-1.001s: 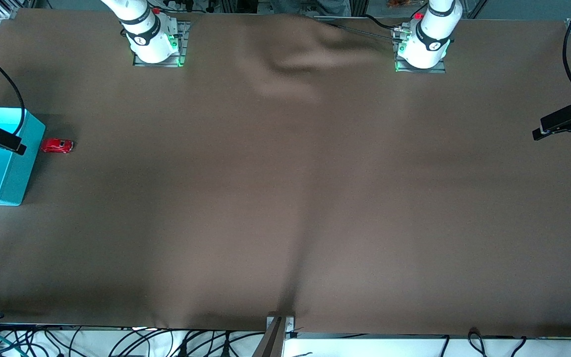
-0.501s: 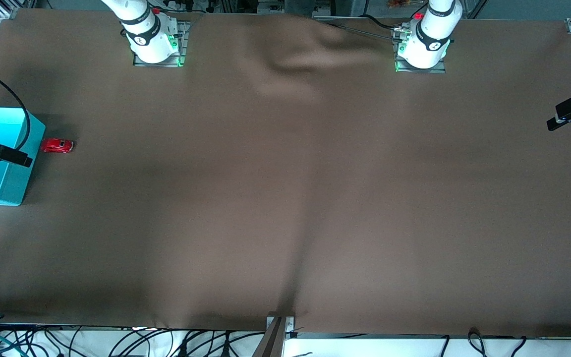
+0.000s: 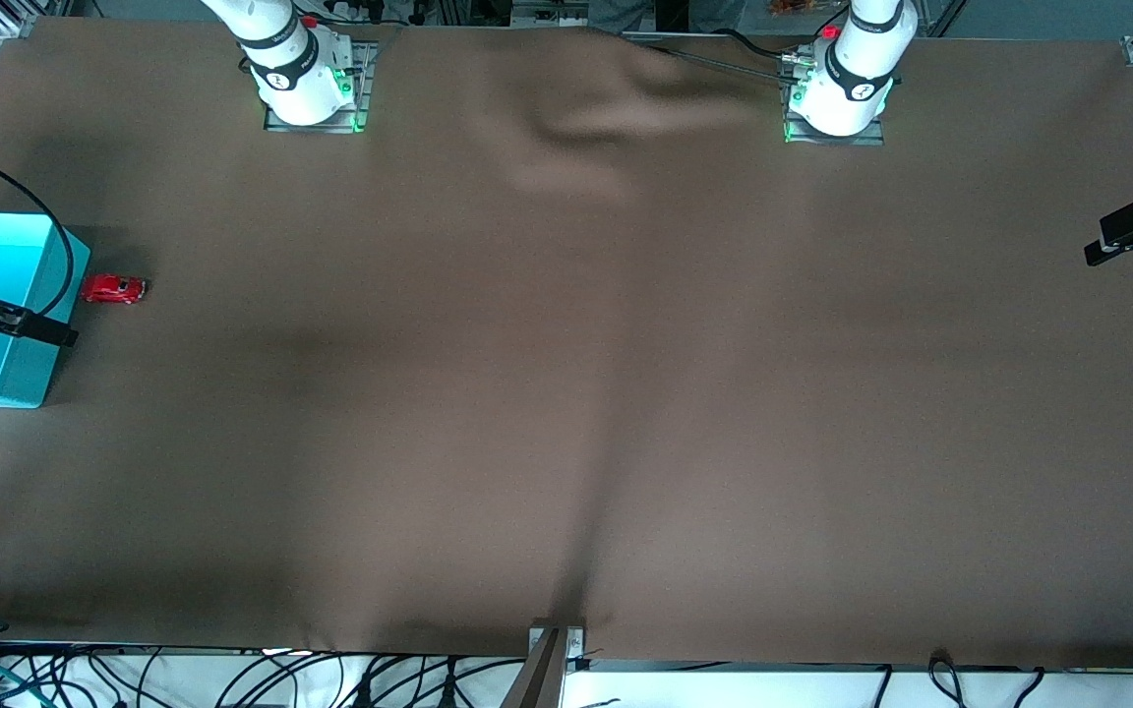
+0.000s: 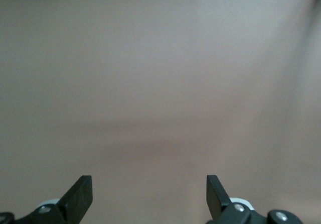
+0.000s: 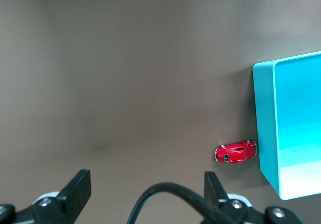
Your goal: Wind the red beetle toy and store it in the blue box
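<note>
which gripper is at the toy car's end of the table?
The right gripper, open over the blue box, right beside the red beetle toy. The left gripper hangs open over bare cloth at the left arm's end.

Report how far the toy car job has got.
Nothing looks done yet: the red toy car sits on the table beside the blue box, not in it. In hand: the right gripper hangs over the box's edge near the car, jaws open and empty. The left gripper waits open at its own end of the table. Left: grasping, winding, storing.
</note>
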Tool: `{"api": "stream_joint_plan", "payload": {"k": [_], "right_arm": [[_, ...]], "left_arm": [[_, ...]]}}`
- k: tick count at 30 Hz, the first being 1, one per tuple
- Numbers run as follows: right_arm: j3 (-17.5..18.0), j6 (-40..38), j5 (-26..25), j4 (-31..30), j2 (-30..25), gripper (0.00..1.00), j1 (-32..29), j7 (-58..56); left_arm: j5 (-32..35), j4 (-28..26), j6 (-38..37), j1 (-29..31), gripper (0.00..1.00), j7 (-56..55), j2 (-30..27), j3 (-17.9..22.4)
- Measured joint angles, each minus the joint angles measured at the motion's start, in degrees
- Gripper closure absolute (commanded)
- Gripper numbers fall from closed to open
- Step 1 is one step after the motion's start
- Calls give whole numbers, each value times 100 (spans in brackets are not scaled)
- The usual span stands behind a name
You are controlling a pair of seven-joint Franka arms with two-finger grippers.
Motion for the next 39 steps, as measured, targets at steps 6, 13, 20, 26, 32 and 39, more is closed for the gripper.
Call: {"api": "stream_joint_plan", "payload": {"k": [6, 13, 20, 26, 32, 39], "right_arm": [[-127, 538, 0, -453, -16, 0, -36, 3], [-284, 1175, 0, -936, -19, 0, -66, 7], [-449, 1684, 2, -1379, -20, 0, -74, 39], [-600, 1947, 9, -1649, -30, 0, -90, 65], [-778, 2037, 19, -1848, -68, 0, -108, 83], [-1008, 2254, 168, -2137, -101, 0, -124, 122]], "left_arm": [[2, 6, 0, -12, 0, 9, -2, -78], [17, 6, -19, -18, 0, 9, -2, -108], [20, 6, -196, -1, 0, 16, -2, -103], [30, 6, -215, -4, 0, 20, -2, -122], [54, 6, -218, -6, 0, 26, -2, -133], [56, 6, -222, -8, 0, 34, -2, -139]]}}
